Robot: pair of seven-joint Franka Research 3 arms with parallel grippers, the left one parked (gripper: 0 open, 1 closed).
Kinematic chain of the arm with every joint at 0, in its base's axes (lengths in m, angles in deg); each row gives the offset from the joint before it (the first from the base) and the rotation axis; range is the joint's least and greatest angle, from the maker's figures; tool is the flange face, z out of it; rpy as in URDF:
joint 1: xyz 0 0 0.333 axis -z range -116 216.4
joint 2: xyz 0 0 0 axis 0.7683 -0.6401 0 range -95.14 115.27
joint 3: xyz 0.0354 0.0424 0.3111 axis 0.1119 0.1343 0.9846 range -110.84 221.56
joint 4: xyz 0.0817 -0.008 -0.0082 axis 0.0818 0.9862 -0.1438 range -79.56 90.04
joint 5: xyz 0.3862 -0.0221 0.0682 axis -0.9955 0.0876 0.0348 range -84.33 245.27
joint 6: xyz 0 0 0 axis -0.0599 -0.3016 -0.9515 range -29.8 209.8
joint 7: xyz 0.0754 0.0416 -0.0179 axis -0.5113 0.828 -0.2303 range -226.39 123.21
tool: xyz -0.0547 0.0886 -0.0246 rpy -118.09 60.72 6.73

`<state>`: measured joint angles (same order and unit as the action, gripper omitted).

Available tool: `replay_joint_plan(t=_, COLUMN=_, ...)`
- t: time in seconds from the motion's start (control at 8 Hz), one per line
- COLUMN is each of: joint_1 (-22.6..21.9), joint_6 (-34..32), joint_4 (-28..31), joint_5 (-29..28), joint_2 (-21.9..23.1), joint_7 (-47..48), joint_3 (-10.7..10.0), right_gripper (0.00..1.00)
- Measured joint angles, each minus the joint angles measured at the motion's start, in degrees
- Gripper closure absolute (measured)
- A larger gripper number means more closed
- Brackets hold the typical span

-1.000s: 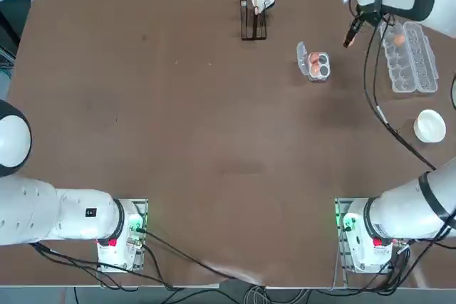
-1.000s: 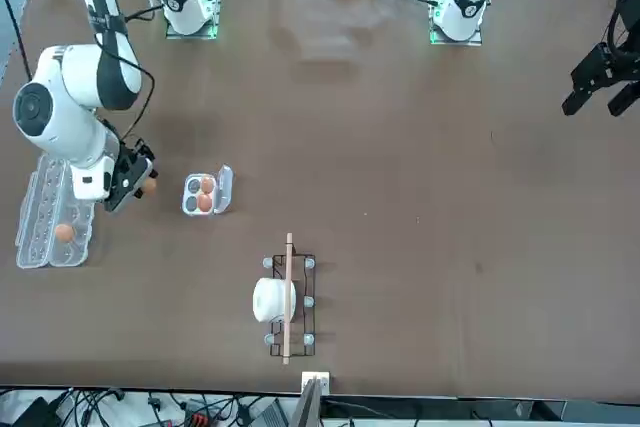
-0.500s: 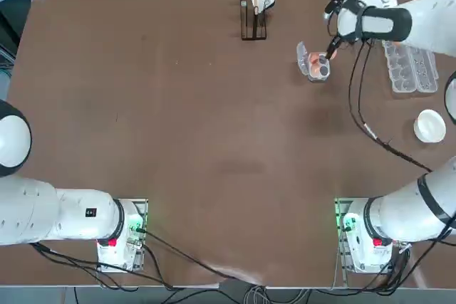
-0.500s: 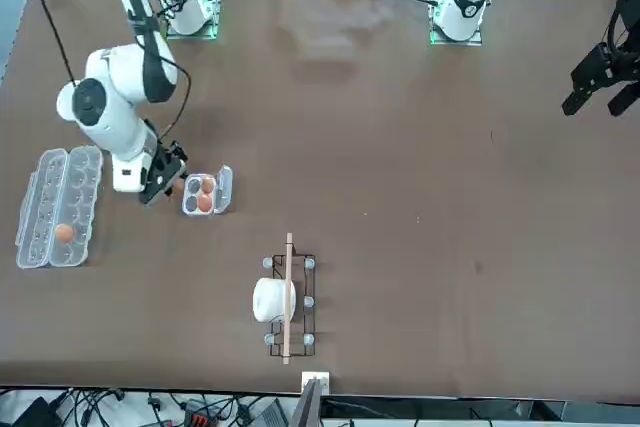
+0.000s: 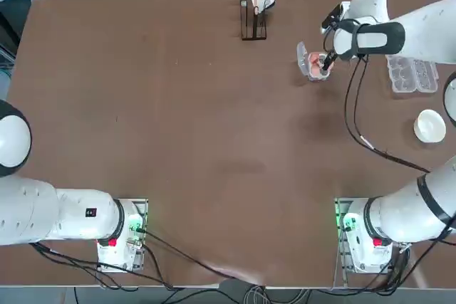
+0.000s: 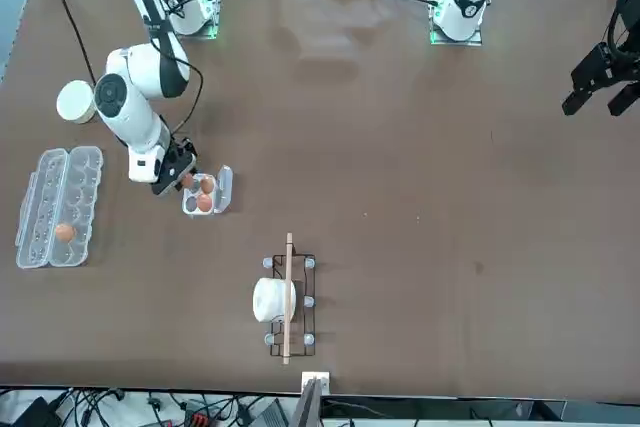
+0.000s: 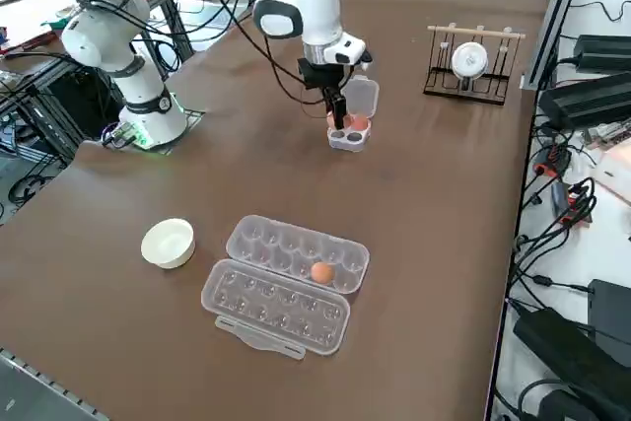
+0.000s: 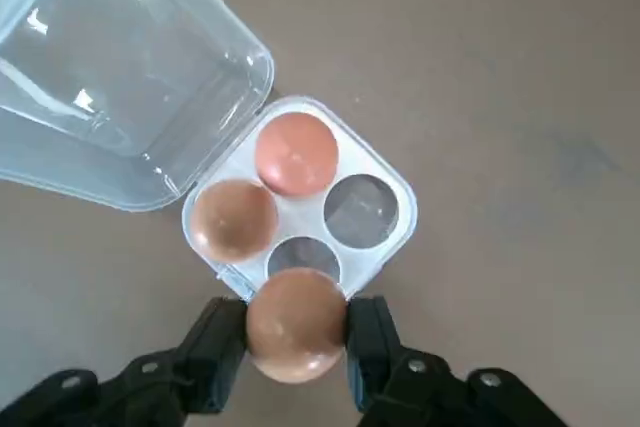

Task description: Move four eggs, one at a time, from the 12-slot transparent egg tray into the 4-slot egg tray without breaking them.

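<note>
My right gripper (image 8: 296, 335) is shut on an orange-brown egg (image 8: 296, 315), held just above the edge of the 4-slot egg tray (image 8: 301, 209). Two eggs (image 8: 296, 153) (image 8: 234, 219) sit in the cups beside its open lid flap (image 8: 120, 77); the other two cups are empty. From the front, the gripper (image 6: 180, 180) hangs at the small tray (image 6: 190, 207). The 12-slot transparent egg tray (image 7: 266, 244) lies open with one egg (image 7: 320, 272) in it. From above, my arm covers part of that long tray (image 5: 413, 76).
A white bowl (image 5: 429, 125) stands near the long tray on the robot's side. A wire rack (image 5: 253, 23) with a white roll stands at the table's far edge, left of the small tray in the top view. The parked left arm stays at the near left.
My right gripper has carried the egg from beside the 12-slot tray leftward across the table to the 4-slot tray. The eggs in both trays have not moved.
</note>
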<state>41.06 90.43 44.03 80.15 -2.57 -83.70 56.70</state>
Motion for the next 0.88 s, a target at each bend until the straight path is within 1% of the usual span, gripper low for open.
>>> replay_joint_plan(t=0.88, joint_1=-0.6, joint_6=2.5, joint_4=0.0, joint_5=0.0, joint_2=-3.0, joint_7=0.1, joint_3=0.0, right_gripper=0.42)
